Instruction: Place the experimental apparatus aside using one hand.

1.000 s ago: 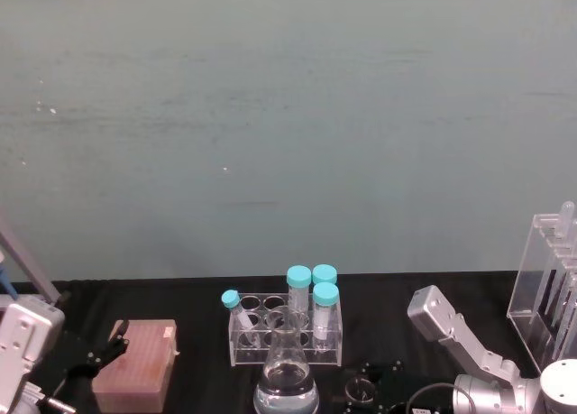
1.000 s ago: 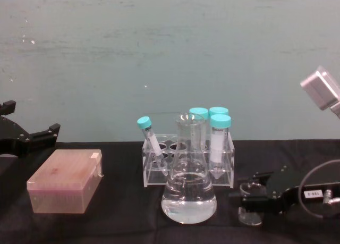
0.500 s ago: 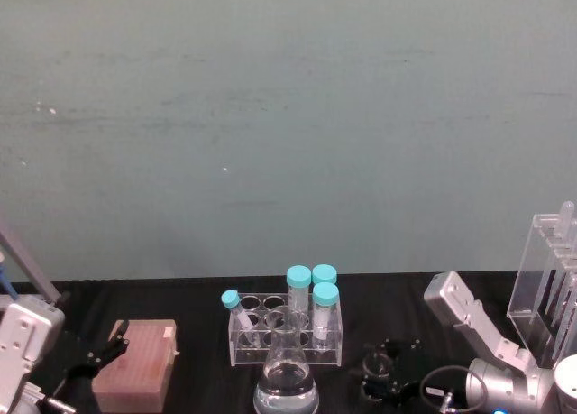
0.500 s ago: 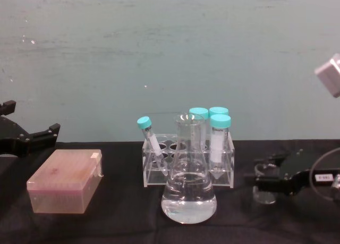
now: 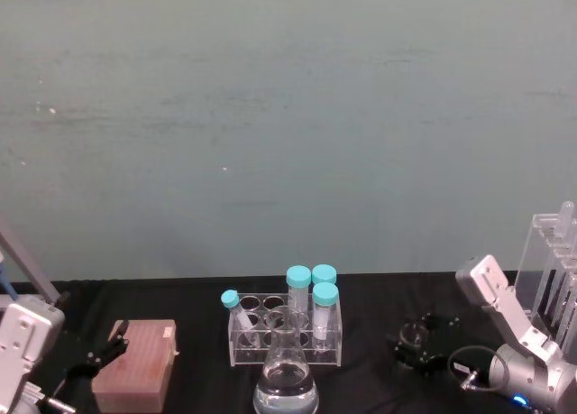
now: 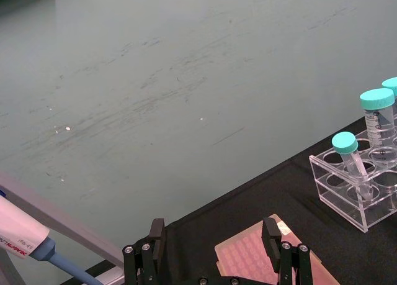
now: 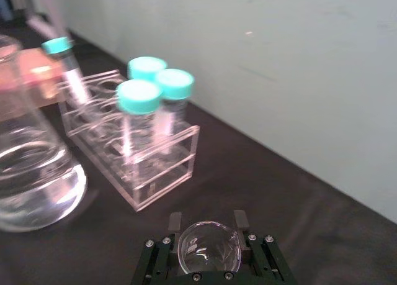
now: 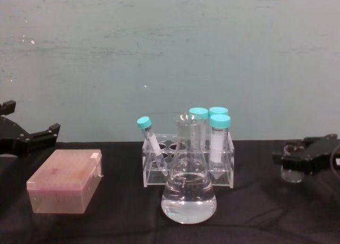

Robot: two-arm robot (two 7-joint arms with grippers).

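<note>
My right gripper (image 8: 298, 158) is shut on the small glass beaker (image 8: 290, 170), holding it at the right side of the black table. In the right wrist view the beaker (image 7: 209, 247) sits between the two fingers of that gripper (image 7: 209, 243). In the head view the gripper (image 5: 420, 343) is just left of the tall acrylic stand (image 5: 552, 283) with its long tubes. The large conical flask (image 8: 188, 193) with clear liquid stands at the front centre. My left gripper (image 8: 27, 138) hovers open at the far left, apart from all of it.
A clear rack (image 8: 187, 164) of teal-capped tubes stands right behind the flask. A pink tip box (image 8: 66, 180) lies at the left, below the left gripper (image 6: 214, 248). A pipette (image 6: 25, 241) leans at the left edge. The green wall closes the back.
The right gripper has carried the small beaker to the right and farther back, away from the flask and towards the acrylic stand. The left arm has not moved.
</note>
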